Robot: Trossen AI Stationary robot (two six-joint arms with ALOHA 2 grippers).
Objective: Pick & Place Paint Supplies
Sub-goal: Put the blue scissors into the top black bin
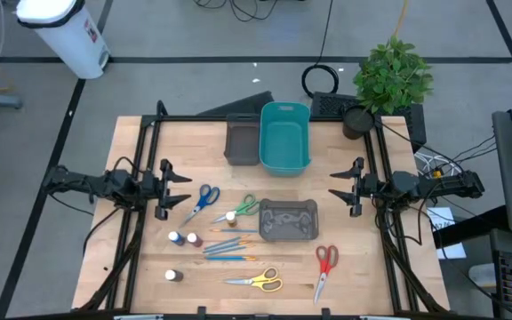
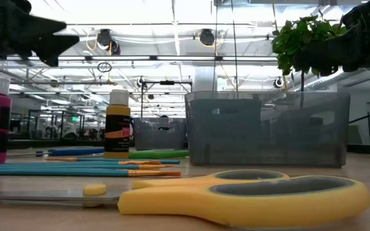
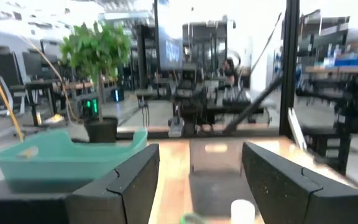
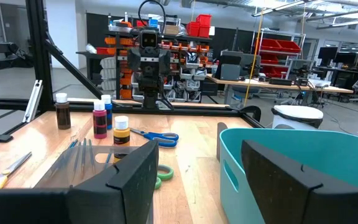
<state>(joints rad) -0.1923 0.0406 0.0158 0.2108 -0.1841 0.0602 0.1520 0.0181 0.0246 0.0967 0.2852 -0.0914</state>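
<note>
Four scissors [image 1: 201, 200], brushes [image 1: 229, 247], bottles [image 1: 182, 238] scattered on wooden table [image 1: 363, 267].

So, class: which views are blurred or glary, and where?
Low view: the yellow scissors up close look soft, ceiling lights glare. Left wrist view: blurred throughout, bright glare behind the teal bin. High and right wrist views: evenly lit, fairly sharp.

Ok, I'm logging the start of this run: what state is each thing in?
left gripper: fingers open, holding nothing
right gripper: fingers open, holding nothing
teal bin: upright, empty
blue scissors: flat, blades shut
red scissors: flat, blades shut
yellow scissors: flat, blades shut
paint bottles: upright, capped
</note>
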